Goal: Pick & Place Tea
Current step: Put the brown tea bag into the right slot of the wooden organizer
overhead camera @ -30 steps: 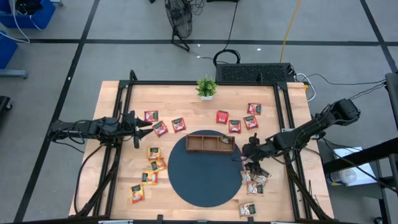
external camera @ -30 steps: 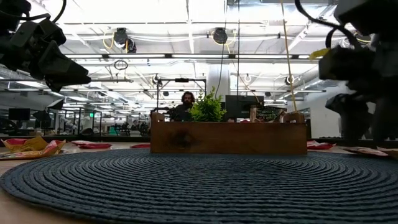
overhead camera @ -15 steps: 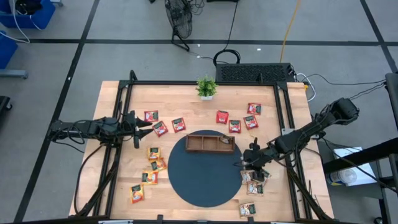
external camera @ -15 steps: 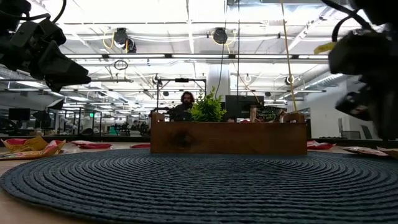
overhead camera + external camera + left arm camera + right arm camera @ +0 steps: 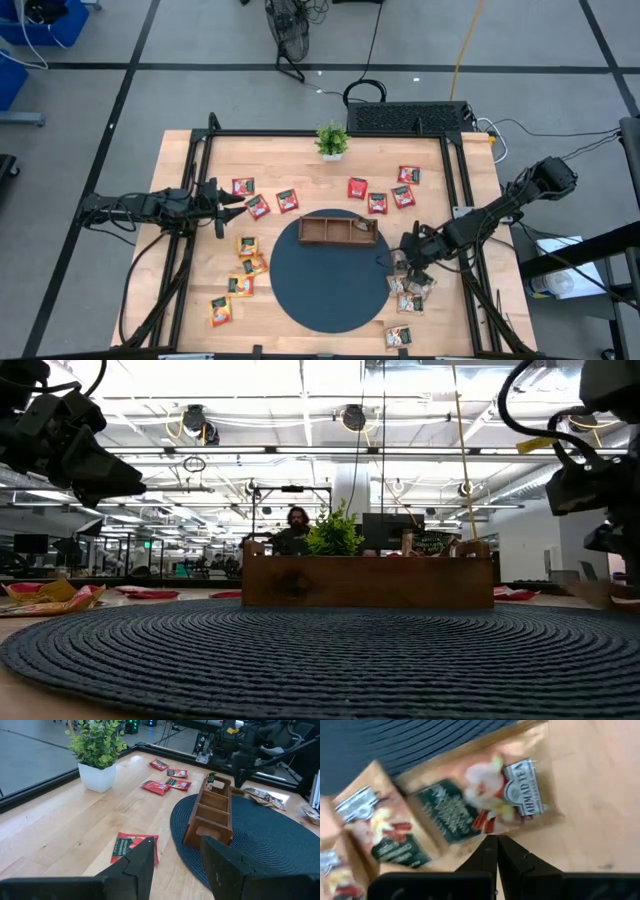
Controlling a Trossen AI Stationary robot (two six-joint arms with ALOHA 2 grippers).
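Observation:
Small square tea sachets lie flat on the wooden table: red ones (image 5: 378, 195) behind the mat, yellow-orange ones (image 5: 245, 265) at its left, pale ones (image 5: 410, 295) at its right. The brown three-compartment tray (image 5: 338, 229) stands on the far part of the dark round mat (image 5: 330, 290). My right gripper (image 5: 403, 262) points steeply down by the mat's right rim, shut at the edge of a pale tea sachet (image 5: 480, 795). My left gripper (image 5: 177, 865) hovers open over the table's left side, above a red sachet (image 5: 134, 847). My right gripper pinches the pale sachet's edge (image 5: 487, 831) between its two fingertips (image 5: 510, 852), which come together there. The fingers come from above, slanting steeply down. The rest of the sachet lies spread on the wood beside the mat, overlapping another pale sachet (image 5: 385, 830).
A small green potted plant (image 5: 332, 140) stands at the far edge. One pale sachet (image 5: 399, 337) lies alone near the front right corner. Black frame rails run along the table's left and right sides. A person shows in the room beyond the tray (image 5: 295, 530).
My right gripper has tipped more steeply down and rolled, shifted slightly to the right over the pale sachets, and shut its fingers there. My left arm has kept still.

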